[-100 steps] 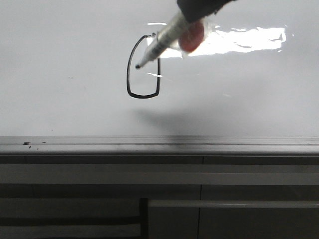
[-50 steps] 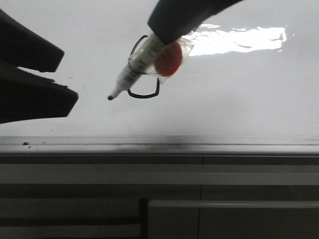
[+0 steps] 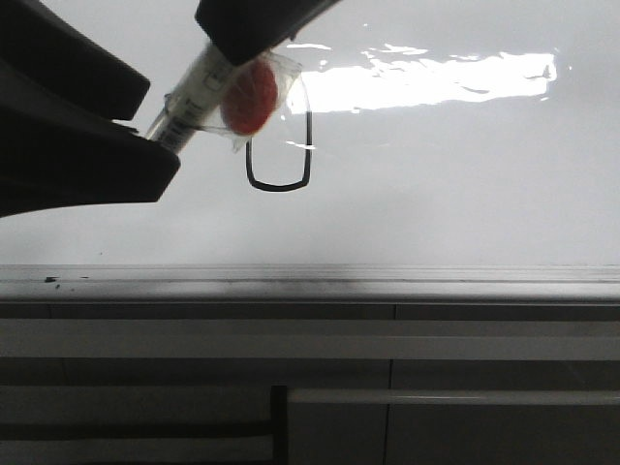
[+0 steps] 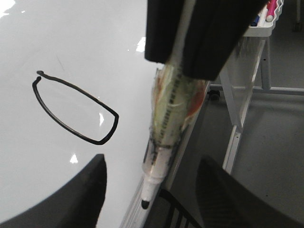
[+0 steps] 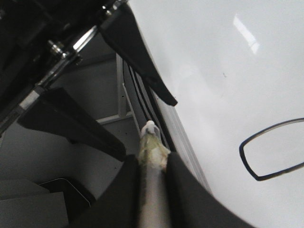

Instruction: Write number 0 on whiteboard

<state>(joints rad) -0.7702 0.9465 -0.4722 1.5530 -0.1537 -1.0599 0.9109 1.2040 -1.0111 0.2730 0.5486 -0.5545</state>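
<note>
Front view: marker [image 3: 191, 108] between left gripper [image 3: 145, 141] jaws

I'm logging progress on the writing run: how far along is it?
Done: the number 0 stands on the whiteboard as a nearly closed black loop. In hand: the right gripper holds the marker, its tip off the board, between the left gripper's open fingers. Left: apparently only passing or stowing the marker.

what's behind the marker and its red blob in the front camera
The glossy whiteboard and the upper left of the thin black hand-drawn number 0; only its lower half and right side show there. The left wrist view shows the whole loop.
</note>
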